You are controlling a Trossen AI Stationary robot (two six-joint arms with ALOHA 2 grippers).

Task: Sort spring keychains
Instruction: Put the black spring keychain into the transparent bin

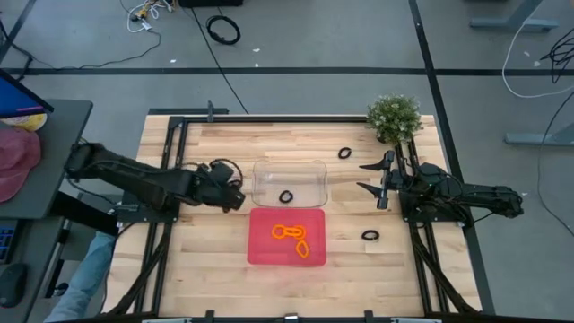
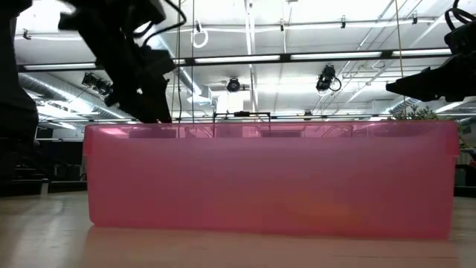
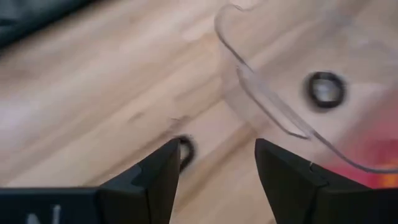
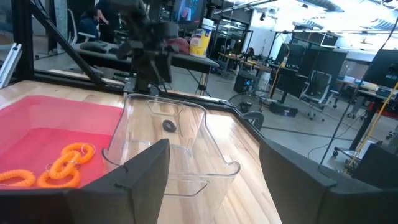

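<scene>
Left gripper (image 1: 235, 199): reaches in from the table's left, low beside the clear plastic tray (image 1: 314, 168); fingers apart, empty, over a small black coiled keychain (image 3: 185, 151).
Right gripper (image 1: 369, 178): parked right of the clear tray, fingers spread wide.
Orange coiled keychains (image 1: 293, 239): in the red plastic tray (image 1: 262, 253).
Black keychains: one in the clear tray (image 1: 286, 196); three on the wooden table (image 1: 344, 152), (image 1: 370, 235).
Hidden: low view blocked by the red tray's wall.

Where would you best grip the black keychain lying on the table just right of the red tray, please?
Probably come straight down with the right tool and pinch the black keychain across one side of its coil, one finger inside the loop; it lies flat on bare wood, apart from the red tray.
</scene>
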